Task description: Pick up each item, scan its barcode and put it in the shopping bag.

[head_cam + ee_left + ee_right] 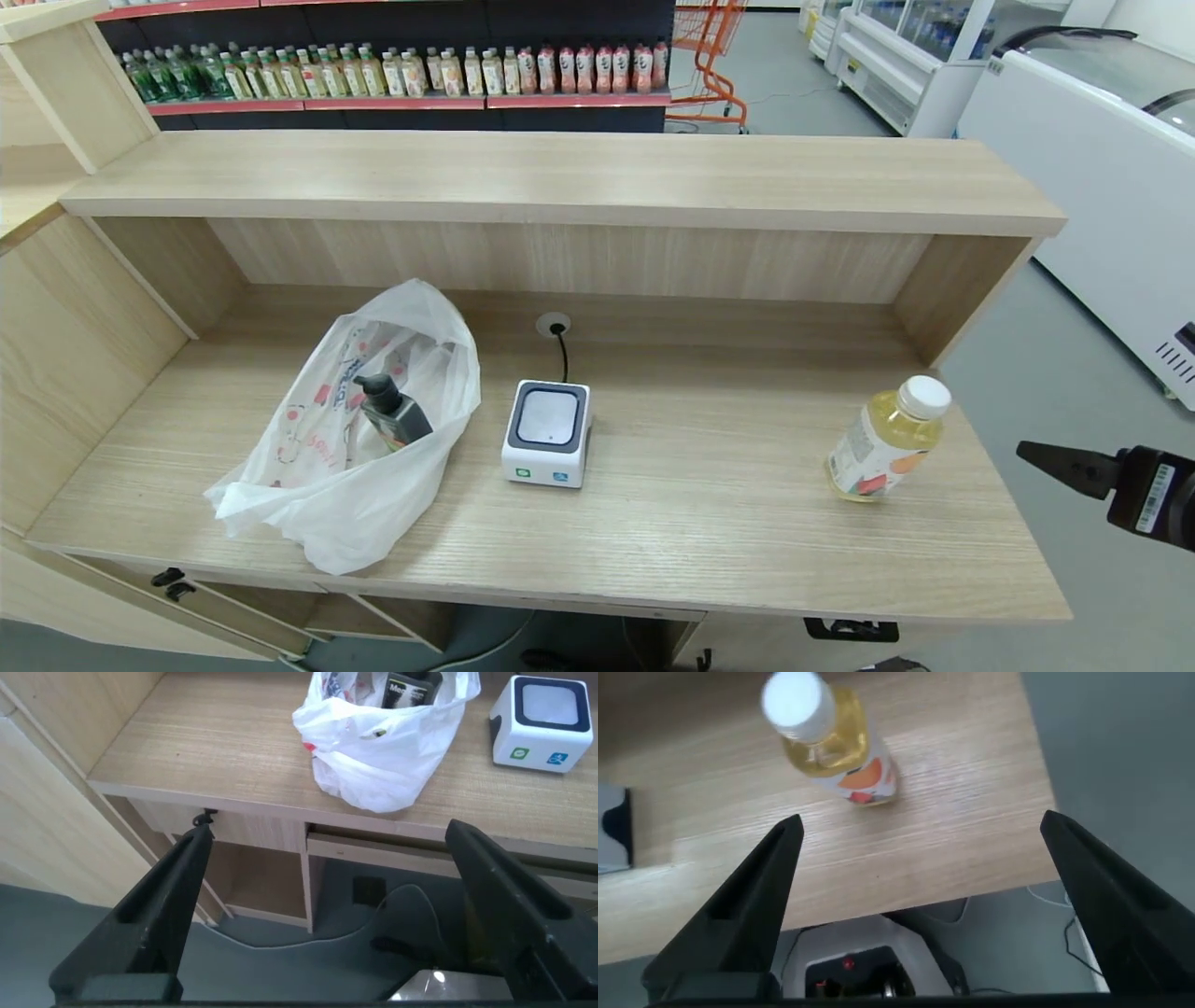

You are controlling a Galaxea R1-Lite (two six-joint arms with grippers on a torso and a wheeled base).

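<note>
Clear labelled plastic bottle [887, 439], yellow drink, white cap: upright, right. Crinkled white plastic bag [345, 467], dark pump bottle [394, 411] inside: left. White cube scanner [547, 431]: centre. Left gripper [329, 831], right gripper [922, 826]: claws spread, empty.

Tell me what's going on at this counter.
A robot is working a checkout. A dark pump bottle already sits in the bag on the counter, left of the scanner. A yellow drink bottle stands upright near the right end, untouched. The right gripper hangs off the counter's edge near that bottle, jaws open and empty. The left gripper is raised in front of the counter by the bag, also open and empty.
</note>
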